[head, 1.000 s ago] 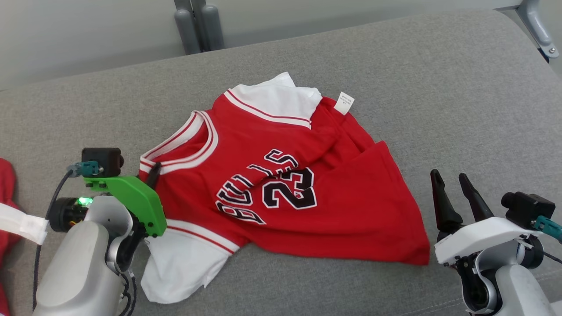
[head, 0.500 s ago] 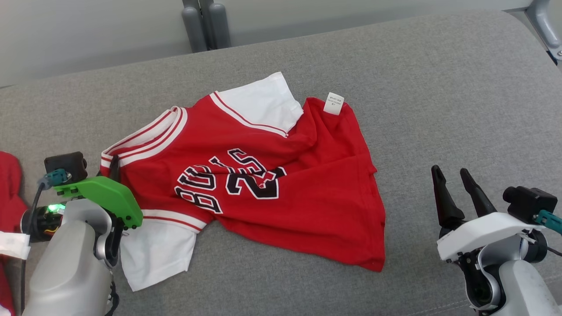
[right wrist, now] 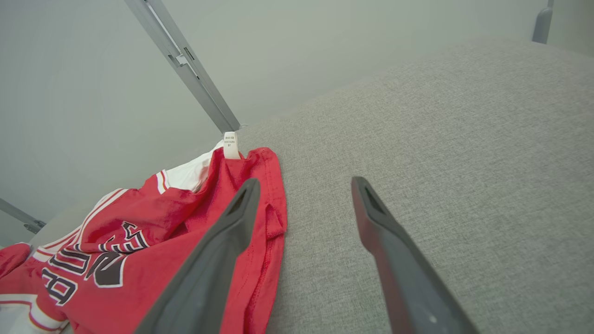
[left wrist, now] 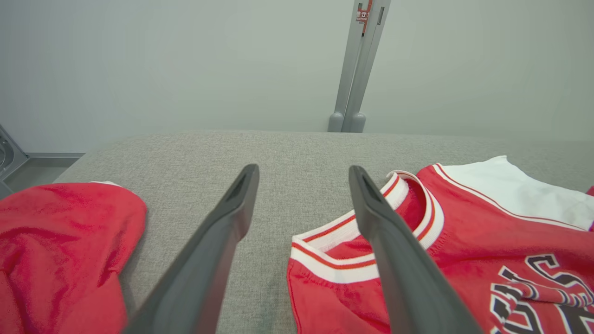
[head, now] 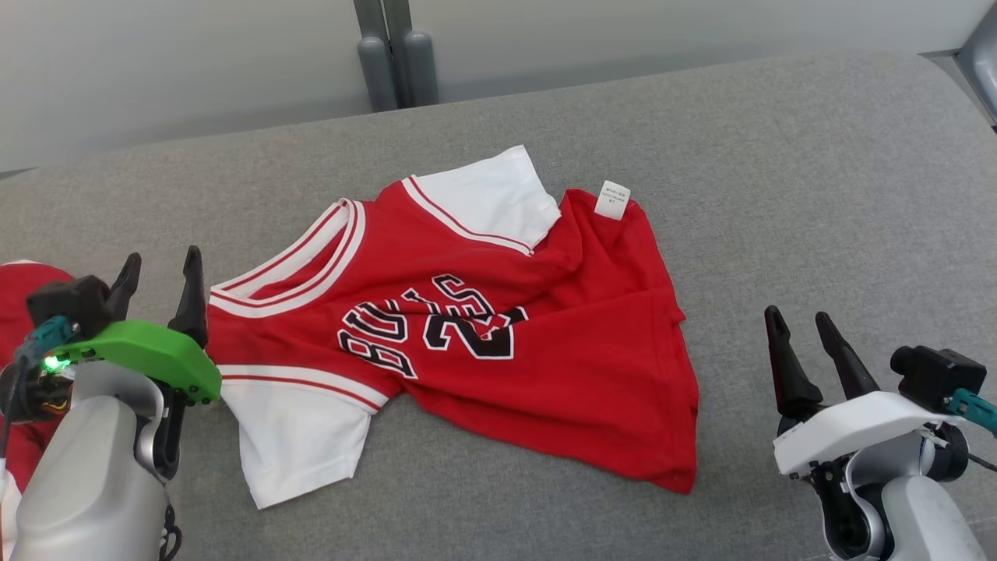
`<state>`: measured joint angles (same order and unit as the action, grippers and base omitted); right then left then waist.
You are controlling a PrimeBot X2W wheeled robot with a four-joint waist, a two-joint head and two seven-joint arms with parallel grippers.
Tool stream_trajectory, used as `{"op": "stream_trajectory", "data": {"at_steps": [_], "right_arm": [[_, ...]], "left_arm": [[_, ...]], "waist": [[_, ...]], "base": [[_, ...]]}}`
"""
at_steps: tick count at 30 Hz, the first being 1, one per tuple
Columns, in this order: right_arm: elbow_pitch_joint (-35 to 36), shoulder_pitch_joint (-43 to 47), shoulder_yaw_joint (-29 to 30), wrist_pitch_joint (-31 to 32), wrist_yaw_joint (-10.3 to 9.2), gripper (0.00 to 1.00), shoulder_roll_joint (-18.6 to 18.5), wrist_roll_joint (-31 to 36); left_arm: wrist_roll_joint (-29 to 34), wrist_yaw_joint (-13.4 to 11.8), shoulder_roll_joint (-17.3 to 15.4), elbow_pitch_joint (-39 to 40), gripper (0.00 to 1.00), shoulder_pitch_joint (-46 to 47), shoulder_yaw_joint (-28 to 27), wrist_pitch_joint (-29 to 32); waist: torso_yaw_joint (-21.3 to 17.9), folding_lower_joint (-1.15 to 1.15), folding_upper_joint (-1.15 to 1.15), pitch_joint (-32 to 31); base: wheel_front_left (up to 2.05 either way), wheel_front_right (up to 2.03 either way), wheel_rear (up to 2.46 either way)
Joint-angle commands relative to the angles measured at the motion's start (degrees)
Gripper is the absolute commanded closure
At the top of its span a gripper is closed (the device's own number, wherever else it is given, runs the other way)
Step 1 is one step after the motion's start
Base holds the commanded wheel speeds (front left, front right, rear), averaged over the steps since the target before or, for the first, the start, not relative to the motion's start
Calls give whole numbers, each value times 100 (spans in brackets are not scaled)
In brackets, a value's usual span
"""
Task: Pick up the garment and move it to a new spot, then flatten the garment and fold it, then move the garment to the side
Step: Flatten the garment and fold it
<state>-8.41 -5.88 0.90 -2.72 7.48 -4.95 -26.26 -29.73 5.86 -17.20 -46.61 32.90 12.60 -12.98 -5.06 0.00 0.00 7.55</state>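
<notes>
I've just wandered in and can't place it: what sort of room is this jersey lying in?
Probably a test room or lab, not a home. The red jersey lies on a wide grey cloth-covered surface, a bare pale wall with grey metal posts stands behind, and another red garment sits beside it.

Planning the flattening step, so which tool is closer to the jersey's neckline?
Left. The left tool stands open right beside the neckline; the right tool stands open beyond the opposite edge of the jersey.
</notes>
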Motion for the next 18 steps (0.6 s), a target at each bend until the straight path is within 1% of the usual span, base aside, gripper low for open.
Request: {"op": "stream_trajectory", "data": {"at_steps": [1,5,9,15,18], "right_arm": [[-6,93,24,-59,3,0,-12,-10],[47,144,56,-235,3,0,-14,22],[96,230,74,-432,3,0,-1,51],[286,330,93,-779,3,0,3,165],[392,421,116,-901,3,0,6,241]], "left_arm": [[-46,2,-86,153,0,-189,-48,-79],[-55,-143,-139,908,0,-673,-264,-194],[86,-347,-143,1866,0,-1263,-516,-221],[447,-589,-23,3355,0,-2299,-877,-221],[605,-649,86,3831,0,-2707,-1009,-215]], "waist": [[82,0,0,-113],[179,0,0,-292],[285,0,0,-493],[372,0,0,-666],[430,0,0,-707]], "base": [[0,0,0],[0,0,0],[0,0,0],[0,0,0],[0,0,0]]}}
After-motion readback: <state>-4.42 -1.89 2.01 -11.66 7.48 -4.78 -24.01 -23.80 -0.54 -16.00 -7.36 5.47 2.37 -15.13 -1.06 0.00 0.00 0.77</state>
